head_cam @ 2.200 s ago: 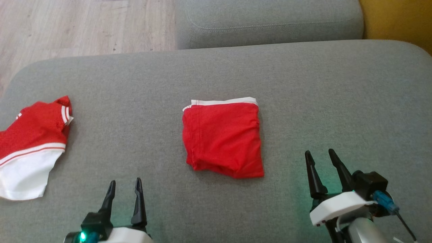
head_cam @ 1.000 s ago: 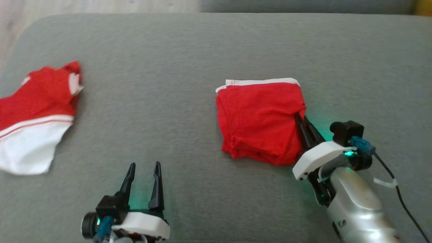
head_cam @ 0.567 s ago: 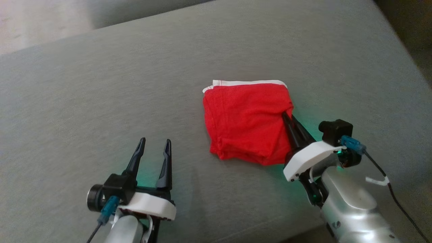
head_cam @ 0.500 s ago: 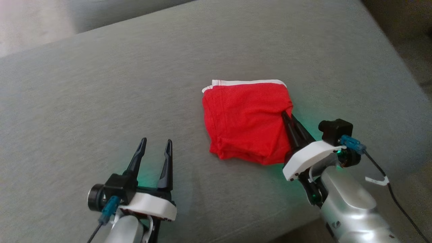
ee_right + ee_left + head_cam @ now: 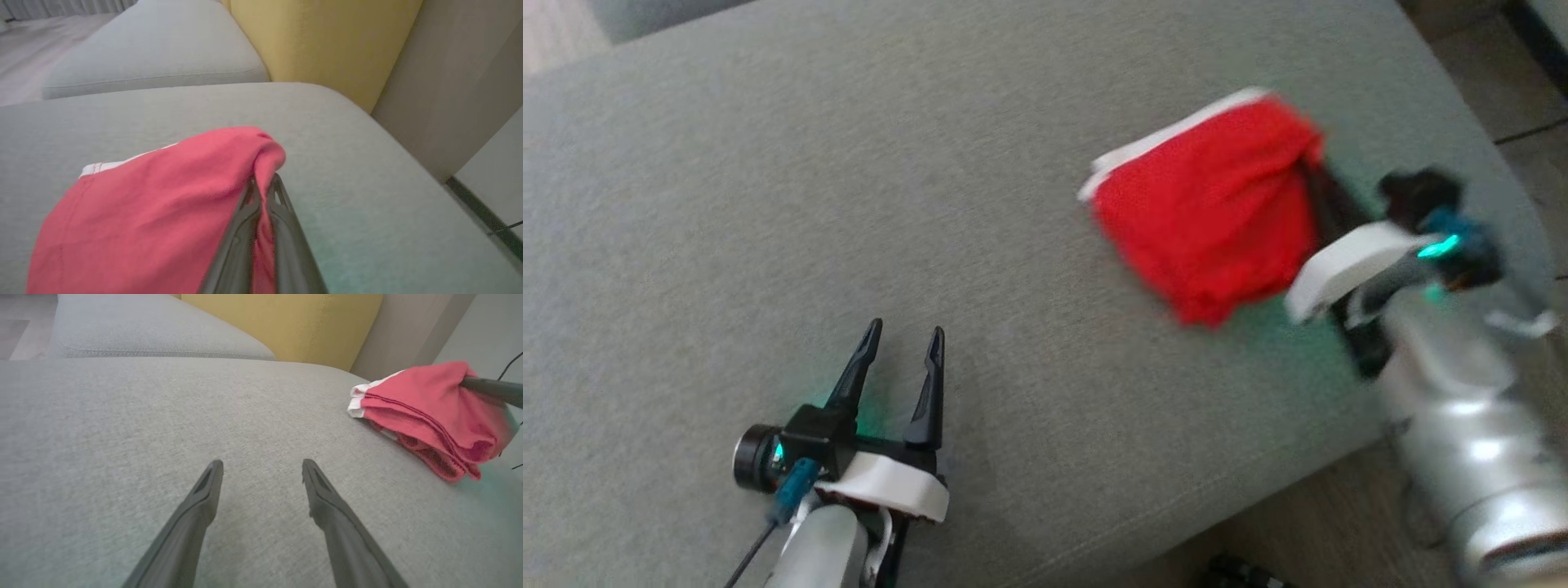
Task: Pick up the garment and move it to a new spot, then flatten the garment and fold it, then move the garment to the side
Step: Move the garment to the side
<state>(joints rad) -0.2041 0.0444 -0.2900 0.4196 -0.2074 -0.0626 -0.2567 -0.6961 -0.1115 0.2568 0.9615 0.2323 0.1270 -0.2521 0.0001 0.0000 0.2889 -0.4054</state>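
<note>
the right gripper (image 5: 263, 179) is clenched on one edge of the folded red garment (image 5: 1213, 204), which sits near the right end of the grey sofa cushion (image 5: 809, 163) with its pinched edge raised. the left gripper (image 5: 907, 328) sits low over the cushion, fingers spread and empty, well apart from the garment.

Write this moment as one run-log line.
step: move garment aside | right gripper: shut on folded garment | left gripper: open, empty

Matt cloth garment (image 5: 1217, 204) on woven (rough) cushion (image 5: 849, 163).
</note>
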